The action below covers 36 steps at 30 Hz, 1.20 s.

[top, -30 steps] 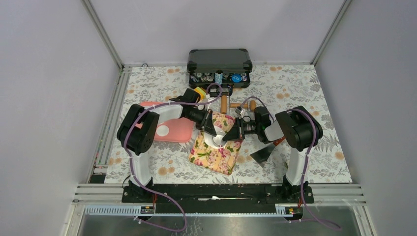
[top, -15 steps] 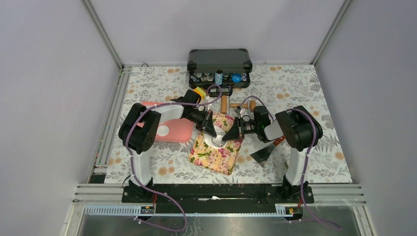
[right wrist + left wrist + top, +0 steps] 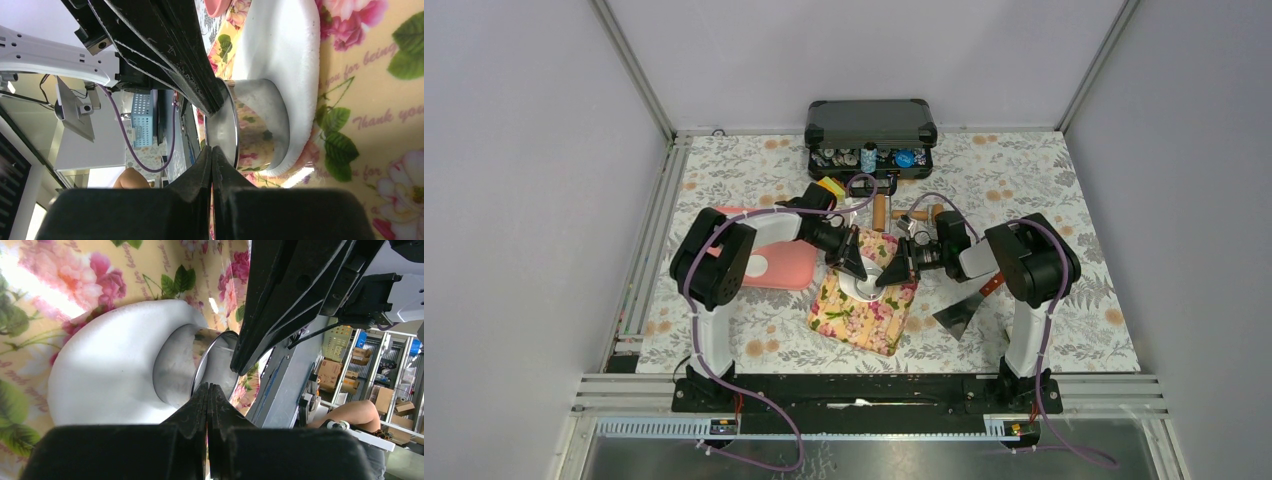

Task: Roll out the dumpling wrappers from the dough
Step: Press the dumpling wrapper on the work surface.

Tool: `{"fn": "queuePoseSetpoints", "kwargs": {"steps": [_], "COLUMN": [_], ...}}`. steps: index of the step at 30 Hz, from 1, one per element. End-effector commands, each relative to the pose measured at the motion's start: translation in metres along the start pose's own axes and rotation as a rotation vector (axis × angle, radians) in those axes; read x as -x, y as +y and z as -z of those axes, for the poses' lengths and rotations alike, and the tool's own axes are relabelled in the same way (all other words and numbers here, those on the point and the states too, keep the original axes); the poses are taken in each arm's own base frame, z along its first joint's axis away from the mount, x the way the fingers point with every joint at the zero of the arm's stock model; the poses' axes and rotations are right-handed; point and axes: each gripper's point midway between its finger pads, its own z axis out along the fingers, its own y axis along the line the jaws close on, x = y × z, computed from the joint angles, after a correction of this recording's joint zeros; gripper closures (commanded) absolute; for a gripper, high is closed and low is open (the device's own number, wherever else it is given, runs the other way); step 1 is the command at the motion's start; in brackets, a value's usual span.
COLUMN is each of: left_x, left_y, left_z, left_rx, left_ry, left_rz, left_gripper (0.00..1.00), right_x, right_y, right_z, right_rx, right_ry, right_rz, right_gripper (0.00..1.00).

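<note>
A flattened white sheet of dough lies on the flowered mat. A round silver tin stands pressed into it. My left gripper is shut, with its tips at the tin's rim. From the opposite side my right gripper is shut too, its tips also at the rim. Nothing sits between either pair of fingers. One round white dumpling wrapper lies on the pink tray.
An open black case with small items stands at the back. A wooden rolling pin lies behind the mat. A metal scraper lies right of the mat, and a yellow-green block sits behind the tray.
Both grippers stay shut at the tin. The right wrist has shifted slightly back and left, uncovering more of the scraper's handle.
</note>
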Motion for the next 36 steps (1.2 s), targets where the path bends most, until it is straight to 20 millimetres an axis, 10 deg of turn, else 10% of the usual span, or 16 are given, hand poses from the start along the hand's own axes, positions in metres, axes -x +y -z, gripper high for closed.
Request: {"fn": "queuePoseSetpoints", "kwargs": {"steps": [1,24,36], "left_x": [-0.001,-0.014,-0.004], "left_y": [0.051,0.094,0.056], "left_z": [-0.002,-0.01,-0.009], "left_rx": [0.201,0.337,0.22], "left_ry": [-0.006,0.042,-0.015], "left_rz": [0.017,0.134,0.025], "left_gripper": [1.0,1.0,1.0], "right_x": [-0.017,-0.02,-0.009], "right_y": [-0.037,-0.047,-0.009], "right_z": [0.0,0.001,-0.005], "right_rx": [-0.147,-0.198,-0.084], "right_ry": [0.014,0.03,0.043], "right_rz": [-0.042,-0.052,0.053], "right_gripper": [1.0,1.0,1.0]}}
